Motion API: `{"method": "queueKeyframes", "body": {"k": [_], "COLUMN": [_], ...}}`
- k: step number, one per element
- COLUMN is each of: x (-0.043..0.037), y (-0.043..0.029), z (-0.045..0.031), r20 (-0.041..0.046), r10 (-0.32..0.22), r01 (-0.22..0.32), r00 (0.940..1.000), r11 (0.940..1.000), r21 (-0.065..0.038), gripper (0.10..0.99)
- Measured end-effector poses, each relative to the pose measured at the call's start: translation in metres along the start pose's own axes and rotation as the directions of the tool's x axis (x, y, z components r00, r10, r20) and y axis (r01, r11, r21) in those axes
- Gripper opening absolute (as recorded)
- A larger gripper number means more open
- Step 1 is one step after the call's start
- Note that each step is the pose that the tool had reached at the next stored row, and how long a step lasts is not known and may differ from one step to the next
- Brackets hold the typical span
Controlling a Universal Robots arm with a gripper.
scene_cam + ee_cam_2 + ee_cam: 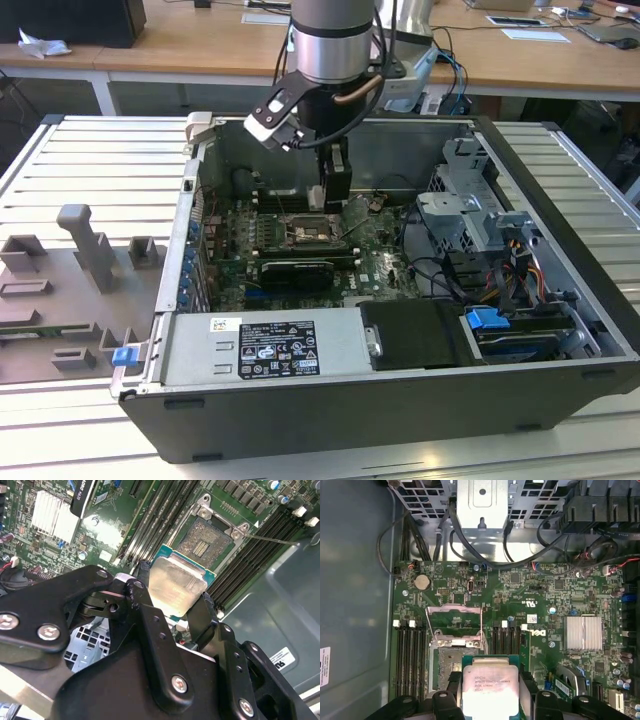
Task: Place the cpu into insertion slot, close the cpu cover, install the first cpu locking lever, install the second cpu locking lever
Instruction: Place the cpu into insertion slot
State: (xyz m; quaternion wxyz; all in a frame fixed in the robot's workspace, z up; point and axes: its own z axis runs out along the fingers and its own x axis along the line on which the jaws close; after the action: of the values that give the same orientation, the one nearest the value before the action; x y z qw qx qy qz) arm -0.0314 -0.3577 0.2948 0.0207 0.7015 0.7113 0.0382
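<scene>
Jaws of gripper [175,596] hold cpu [177,585] over bare insertion slot [210,537], upper centre of exterior view; cpu cover [455,610] raised, nothing latched.

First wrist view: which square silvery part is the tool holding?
The cpu: solid-faced chip with green edge, clamped in the tool. The cpu cover is a windowed frame, open beside the insertion slot.

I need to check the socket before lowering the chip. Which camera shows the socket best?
The second wrist view: the socket lies open and almost whole beyond the chip. In the first wrist view the chip hides part of it. In the exterior view it lies just by the gripper.
</scene>
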Motion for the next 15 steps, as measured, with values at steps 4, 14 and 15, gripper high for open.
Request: {"method": "queueKeyframes", "body": {"k": [4,14,15], "x": [-0.0001,-0.0001,-0.0001], "y": [-0.0006,-0.0022,-0.0024], "z": [0.0013,0.0058,0.0062], "r20": [0.0003,0.0002,0.0002], "r10": [0.0,0.0,0.0], "r01": [0.0,0.0,0.0], "r00": [1.0,1.0,1.0], "r11": [1.0,1.0,1.0], "r21": [0.0,0.0,0.0], "gripper": [0.541,0.541,0.541]}}
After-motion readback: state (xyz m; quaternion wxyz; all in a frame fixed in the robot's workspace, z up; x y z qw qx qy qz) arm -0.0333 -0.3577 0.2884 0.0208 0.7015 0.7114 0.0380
